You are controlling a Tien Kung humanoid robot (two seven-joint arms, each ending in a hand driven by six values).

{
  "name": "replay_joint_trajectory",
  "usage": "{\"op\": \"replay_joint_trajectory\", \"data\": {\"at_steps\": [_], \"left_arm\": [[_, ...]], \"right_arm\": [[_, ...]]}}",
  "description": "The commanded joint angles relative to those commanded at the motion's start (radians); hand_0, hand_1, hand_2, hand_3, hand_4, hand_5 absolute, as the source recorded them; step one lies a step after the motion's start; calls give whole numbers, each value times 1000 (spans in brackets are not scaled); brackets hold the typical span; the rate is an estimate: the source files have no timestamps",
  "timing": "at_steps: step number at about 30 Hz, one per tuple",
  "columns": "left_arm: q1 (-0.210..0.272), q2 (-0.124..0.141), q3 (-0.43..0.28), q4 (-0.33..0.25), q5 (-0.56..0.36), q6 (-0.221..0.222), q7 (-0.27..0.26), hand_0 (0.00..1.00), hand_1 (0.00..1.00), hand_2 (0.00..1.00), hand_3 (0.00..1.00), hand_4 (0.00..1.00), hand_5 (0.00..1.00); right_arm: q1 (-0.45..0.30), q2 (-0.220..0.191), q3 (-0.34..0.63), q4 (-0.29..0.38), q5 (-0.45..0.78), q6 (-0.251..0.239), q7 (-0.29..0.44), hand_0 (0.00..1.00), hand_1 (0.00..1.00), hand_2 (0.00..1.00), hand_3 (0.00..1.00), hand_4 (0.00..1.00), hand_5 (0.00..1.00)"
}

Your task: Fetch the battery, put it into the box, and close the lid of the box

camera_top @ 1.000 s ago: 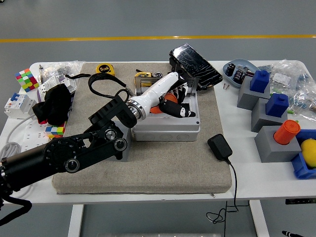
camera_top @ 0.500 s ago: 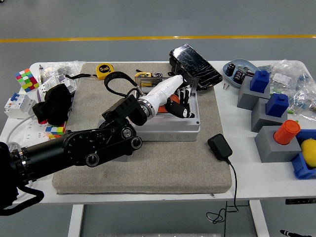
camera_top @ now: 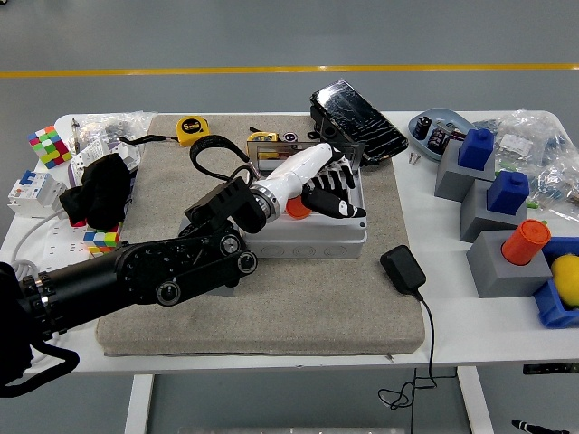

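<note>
A grey box [camera_top: 308, 231] stands on the beige mat [camera_top: 271, 298] at mid-table, its clear lid [camera_top: 357, 122] standing open at the back. My left hand [camera_top: 330, 192], white with black fingers [camera_top: 336, 208], hovers over the box's opening, open with the fingers spread and holding nothing. An orange battery [camera_top: 297, 207] lies inside the box just under the palm's left side. The black left arm [camera_top: 163, 267] reaches in from the lower left. My right arm is out of view.
A yellow tape measure [camera_top: 190, 127] and a black strap [camera_top: 213, 149] lie behind the box. A black adapter [camera_top: 403, 269] with its cable sits to the right. Grey blocks [camera_top: 493, 217] with blue and orange pegs stand further right, a colour cube [camera_top: 49, 146] far left.
My left hand's fingers, curled around the orange battery before, have spread apart. The battery now lies in the box beneath the palm.
</note>
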Motion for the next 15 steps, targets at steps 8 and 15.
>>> {"op": "replay_joint_trajectory", "data": {"at_steps": [8, 15], "left_arm": [[14, 18, -64, -55, -4, 5, -19, 608, 596, 576, 660, 998, 375], [69, 108, -162, -185, 25, -46, 24, 424, 546, 555, 637, 998, 379]], "right_arm": [[-1, 2, 9, 1, -1, 0, 0, 668, 671, 685, 531, 902, 477], [-3, 2, 26, 1, -7, -1, 0, 669, 671, 685, 531, 903, 477]]}}
